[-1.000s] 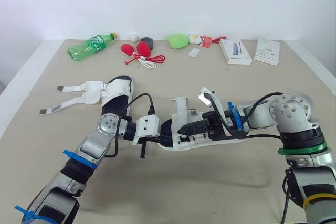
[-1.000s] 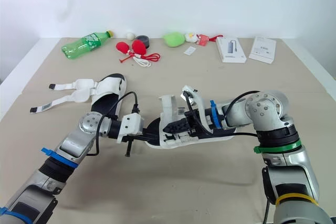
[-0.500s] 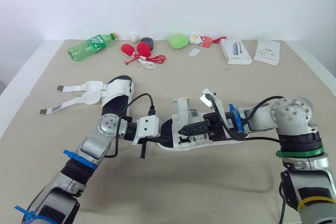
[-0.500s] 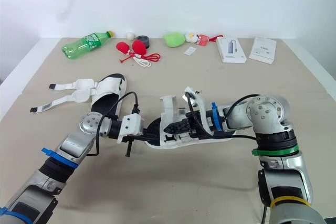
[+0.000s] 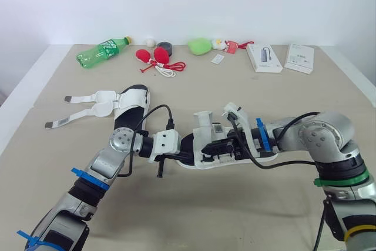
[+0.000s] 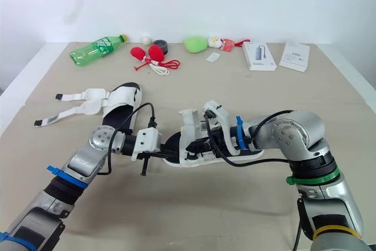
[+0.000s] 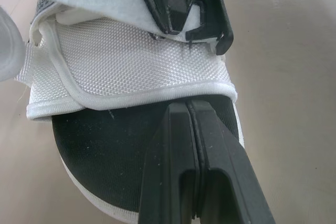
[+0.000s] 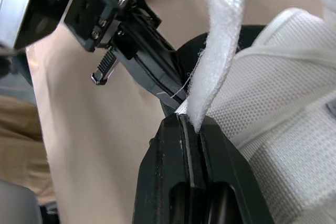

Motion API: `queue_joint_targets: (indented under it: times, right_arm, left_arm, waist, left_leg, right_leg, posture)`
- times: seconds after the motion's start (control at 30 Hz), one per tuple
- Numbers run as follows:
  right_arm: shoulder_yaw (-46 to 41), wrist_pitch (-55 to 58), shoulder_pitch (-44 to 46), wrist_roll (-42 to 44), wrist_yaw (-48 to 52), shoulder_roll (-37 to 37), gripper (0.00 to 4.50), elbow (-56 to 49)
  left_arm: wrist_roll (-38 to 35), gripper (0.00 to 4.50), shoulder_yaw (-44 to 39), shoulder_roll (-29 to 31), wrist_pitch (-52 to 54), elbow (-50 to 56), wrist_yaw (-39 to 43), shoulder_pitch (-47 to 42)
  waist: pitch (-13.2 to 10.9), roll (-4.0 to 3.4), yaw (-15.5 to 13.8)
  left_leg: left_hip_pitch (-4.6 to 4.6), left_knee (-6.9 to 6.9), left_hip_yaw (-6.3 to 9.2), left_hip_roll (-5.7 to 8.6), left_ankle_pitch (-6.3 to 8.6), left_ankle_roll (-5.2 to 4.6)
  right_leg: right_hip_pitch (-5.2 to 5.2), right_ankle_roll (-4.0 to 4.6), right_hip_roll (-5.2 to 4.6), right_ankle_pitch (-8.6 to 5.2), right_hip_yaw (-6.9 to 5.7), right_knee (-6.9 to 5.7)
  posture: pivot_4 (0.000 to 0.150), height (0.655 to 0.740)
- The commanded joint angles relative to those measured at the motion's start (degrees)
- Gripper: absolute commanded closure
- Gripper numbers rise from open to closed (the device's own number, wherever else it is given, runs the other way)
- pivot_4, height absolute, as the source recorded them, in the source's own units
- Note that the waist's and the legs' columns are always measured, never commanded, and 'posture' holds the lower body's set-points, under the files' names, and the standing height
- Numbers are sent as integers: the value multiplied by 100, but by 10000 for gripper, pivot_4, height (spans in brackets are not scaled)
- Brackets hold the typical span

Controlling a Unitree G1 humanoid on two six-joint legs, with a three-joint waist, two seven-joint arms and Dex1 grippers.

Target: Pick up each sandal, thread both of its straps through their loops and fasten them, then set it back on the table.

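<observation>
Left gripper: my two black fingers are pressed together, and I can see nothing between them. Their tips lie over the insole, right against the rim of the white mesh band.
Right gripper: my fingers are clamped on the white webbing strap, which comes up out of the tips.
Sandal in work: the white sandal with a black insole rests sole down on the beige table, in the middle, between my two arms. My left gripper reaches it from one end and my right gripper lies across its top.
Strap: the part I hold stands up just beside the mesh band. I cannot tell whether it passes through a loop.
Grippers to each other: near but apart, with the mesh band between them. The right wrist view shows my left fingers close behind the strap.
Other sandal: the second white sandal lies farther out on my left, well apart from the first. Its two open straps are spread flat on the table toward my left.
Far edge of table: a green plastic bottle lies on its side. Beside it are two red rounded objects with a cord, a green plush lump and two flat boxes.
</observation>
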State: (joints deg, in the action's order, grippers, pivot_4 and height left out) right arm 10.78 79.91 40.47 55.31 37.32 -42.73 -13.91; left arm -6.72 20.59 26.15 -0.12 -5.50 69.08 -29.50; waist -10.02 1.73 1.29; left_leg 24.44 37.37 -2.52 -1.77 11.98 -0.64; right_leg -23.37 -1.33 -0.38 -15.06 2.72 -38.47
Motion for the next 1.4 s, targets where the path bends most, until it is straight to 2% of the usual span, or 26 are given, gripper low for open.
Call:
queue_joint_targets:
  times: [0.03, 0.2, 0.57, 0.87, 0.93, 0.97, 1.13, 1.23, 1.4]
  right_arm:
    - [185, -63, -134, -240, 224, -190, 44625, -246]
    - [91, -78, -206, -329, 323, -186, 44625, -405]
    - [-389, 601, -119, 83, 308, 127, 44625, -497]
    - [-389, 522, -253, 40, 379, 29, 44625, -770]
    - [-420, 541, -299, 73, 408, -3, 37891, -791]
    - [-410, 459, -316, 66, 497, -64, 35981, -834]
    - [-664, 15, -171, 24, 724, -73, 12869, -742]
    - [-846, 31, 225, -35, 589, 126, 12869, -273]
    - [-594, -196, 538, -481, 544, 272, 12869, 257]
  left_arm:
    - [135, 45000, 74, 52, 27, -91, -4, 13]
    - [137, 45000, 72, 40, 23, -117, -9, -1]
    - [151, 45000, 94, 19, -28, -166, -1, -25]
    - [164, 45000, 120, 35, -61, -186, 9, -15]
    - [166, 45000, 123, 38, -69, -193, 8, -17]
    - [168, 45000, 125, 41, -74, -194, 9, -15]
    - [169, 45000, 128, 54, -92, -198, 23, -17]
    - [172, 45000, 134, 48, -108, -208, 36, -26]
    - [174, 45000, 145, 23, -135, -230, 46, -43]
  waist:
    - [0, 0, 0]
    - [0, 0, -3]
    - [0, 0, -6]
    - [0, 0, -6]
    - [0, 0, -6]
    - [0, 0, -6]
    - [0, 0, -3]
    - [-1, -2, 0]
    - [0, -2, 1]
  left_leg:
    - [0, 0, 1, 0, 0, 0]
    - [2, 0, 4, 0, 0, 0]
    - [11, 0, 14, 2, 1, -1]
    - [12, -1, 17, 2, 1, -1]
    - [13, -1, 17, 2, 1, -1]
    - [13, -1, 17, 2, 1, -1]
    - [12, 0, 18, 1, 1, -1]
    - [10, 2, 17, -1, 0, -1]
    - [8, 3, 15, -2, -4, -2]
  right_leg:
    - [0, 0, 0, 0, -1, 1]
    - [1, 0, -1, 0, -4, 4]
    - [1, 23, -2, 13, -13, 10]
    - [0, 22, 0, 12, -15, 10]
    - [0, 22, 0, 12, -15, 11]
    - [0, 22, 0, 12, -15, 11]
    - [1, 18, 3, 10, -15, 12]
    - [0, 15, 7, 13, -14, 12]
    - [1, 11, 5, 17, -13, 12]
  posture:
    - [1500, 7400]
    - [1500, 7400]
    - [1500, 7400]
    - [1500, 7400]
    - [1500, 7400]
    - [1500, 7400]
    - [1500, 7400]
    - [1500, 7400]
    - [1500, 7400]
